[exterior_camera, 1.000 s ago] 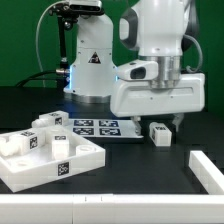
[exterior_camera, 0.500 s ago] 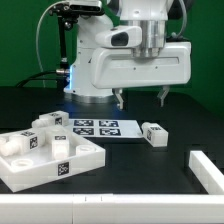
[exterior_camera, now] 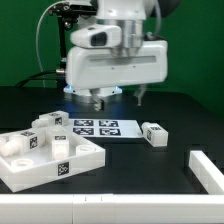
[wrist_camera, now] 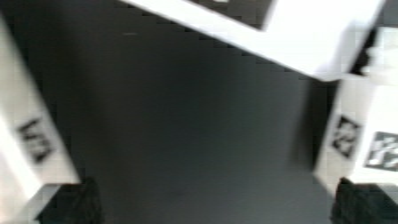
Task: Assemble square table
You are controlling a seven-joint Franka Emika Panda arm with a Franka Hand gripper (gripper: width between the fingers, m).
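The white square table panel (exterior_camera: 30, 172) lies at the exterior view's lower left, with tagged stubby legs (exterior_camera: 45, 123) resting on it. One loose tagged leg (exterior_camera: 155, 134) lies on the black table to the right of the marker board. My gripper (exterior_camera: 118, 98) hangs high above the marker board's far edge, open and empty, well apart from the loose leg. In the wrist view my gripper (wrist_camera: 214, 208) shows only as dark fingertips (wrist_camera: 64, 206) at the two corners, with bare black table between them. A white tagged part (wrist_camera: 366, 135) lies to one side, and another (wrist_camera: 22, 125) to the other.
The marker board (exterior_camera: 95, 127) lies flat at mid-table; its edge shows in the wrist view (wrist_camera: 267, 30). A long white bar (exterior_camera: 100, 211) runs along the front edge and up the exterior view's right (exterior_camera: 207, 168). The robot base (exterior_camera: 88, 60) stands behind.
My gripper has risen and moved to the exterior view's left, away from the loose leg it hung over a second ago. It stays open. The leg has moved slightly.
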